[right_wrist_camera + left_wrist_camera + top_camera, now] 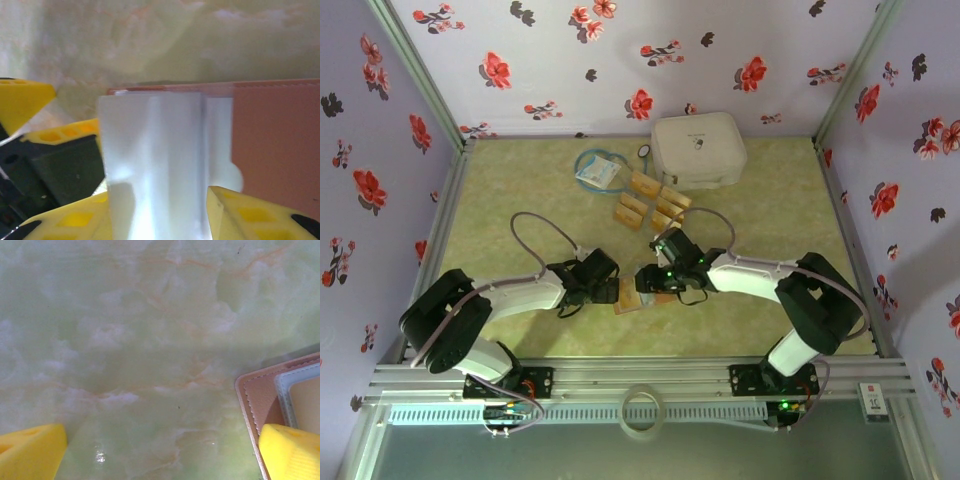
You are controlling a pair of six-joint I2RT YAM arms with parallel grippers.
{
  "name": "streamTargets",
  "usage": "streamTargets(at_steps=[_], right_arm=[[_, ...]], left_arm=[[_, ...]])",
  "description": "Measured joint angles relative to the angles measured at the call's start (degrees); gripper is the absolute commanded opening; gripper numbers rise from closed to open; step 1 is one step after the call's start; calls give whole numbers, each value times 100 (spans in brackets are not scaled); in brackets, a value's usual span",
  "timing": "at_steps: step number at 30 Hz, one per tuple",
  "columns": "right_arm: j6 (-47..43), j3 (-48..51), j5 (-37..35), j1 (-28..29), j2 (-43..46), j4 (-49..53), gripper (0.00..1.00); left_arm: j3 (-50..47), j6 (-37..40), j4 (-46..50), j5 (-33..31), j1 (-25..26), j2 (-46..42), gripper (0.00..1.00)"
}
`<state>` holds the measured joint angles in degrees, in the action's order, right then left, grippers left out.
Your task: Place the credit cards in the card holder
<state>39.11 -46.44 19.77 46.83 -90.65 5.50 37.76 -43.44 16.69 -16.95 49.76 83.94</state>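
The white case (698,148) sits shut at the far side of the table (520,200), so I cannot see what it holds. Near its front left corner several credit cards (645,185) lie loose on the tabletop, with the blue-white packet (598,170) to their left. They are well apart from both my grippers.

The card holder (630,298) lies open between my two grippers, close to the near edge. From my left wrist I see its reddish-brown corner (257,400). A grey-blue framed pocket in it shows a pale tan surface, and I cannot tell for sure that this is a card.

My left gripper (162,440) stands spread as wide as it goes and holds nothing. One yellow finger hangs over the holder's corner and the other over bare table.

My right gripper (157,200) is partly open over the holder (275,140). A pale flap (150,150) of its inside rises between my fingers and runs up against both. I cannot tell whether I am actually pinching it.
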Motion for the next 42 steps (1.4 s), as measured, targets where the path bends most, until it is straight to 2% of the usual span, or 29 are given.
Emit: streamTargets(at_steps=[7,12,22,29,35,42], right_arm=[[210,-245,66,229,-20,-208,46],[356,-498,105,455,-372,-411,46],[505,-774,190,671,-1128,-599,45],[470,-966,271,669,-1193,-511,46],[140,-1029,28,457,-498,59,48],[-411,-728,-769,-409,686,855,52]], left_arm=[[-529,-184,-61,-4,-289,-839,100],[-640,-264,-61,-7,-527,-1198,100],[-675,-278,2,-7,-682,-1451,100],[-675,-273,7,0,-686,-1456,100],[-621,-177,42,68,-654,-1451,100],[-87,-74,85,105,-232,-1091,100]])
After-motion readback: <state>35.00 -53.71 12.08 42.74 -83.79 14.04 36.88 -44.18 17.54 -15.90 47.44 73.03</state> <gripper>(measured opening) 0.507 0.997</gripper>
